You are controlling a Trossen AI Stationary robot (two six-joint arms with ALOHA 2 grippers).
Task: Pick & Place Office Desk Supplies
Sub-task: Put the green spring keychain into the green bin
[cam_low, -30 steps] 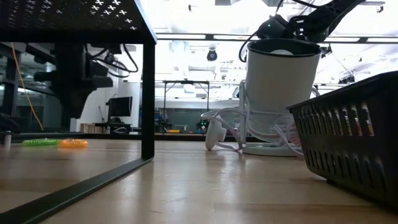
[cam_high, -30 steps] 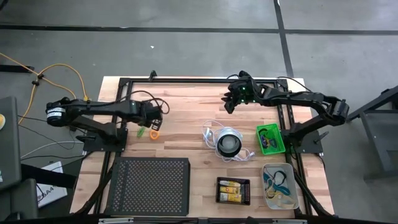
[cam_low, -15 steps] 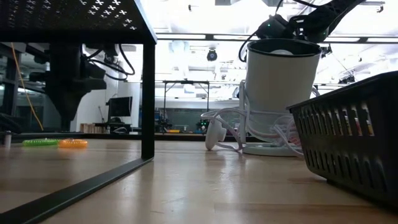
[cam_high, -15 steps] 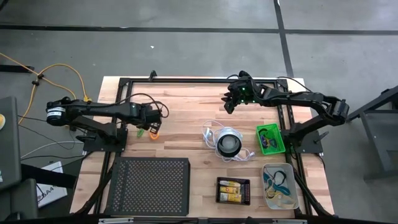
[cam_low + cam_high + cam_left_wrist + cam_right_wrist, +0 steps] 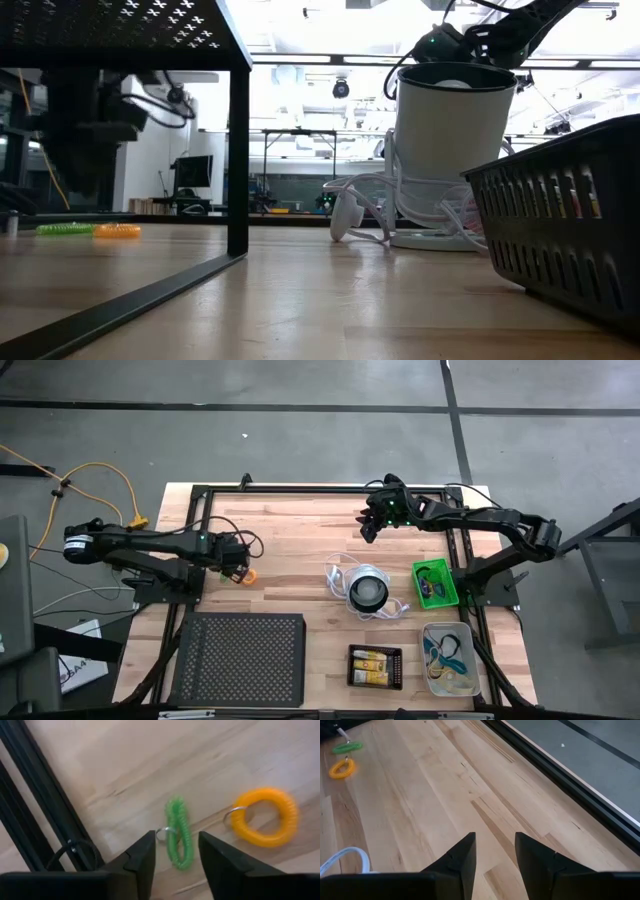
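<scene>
the green loop point(image 5: 179, 839) is lying flat on the bench point(image 5: 300, 545) near the left rail, the orange loop point(image 5: 265, 816) just beside it. i'm holding the left pincer point(image 5: 175, 851) over the green one, fingers spread and straddling it, nothing pinched. i'm thinking the thin coil could skid or the finger could catch its metal ring if i'm closing off-centre. the right pincer point(image 5: 372, 522) is waiting spread at the far edge. the bench is pale wood; a bright workshop is showing behind.
</scene>
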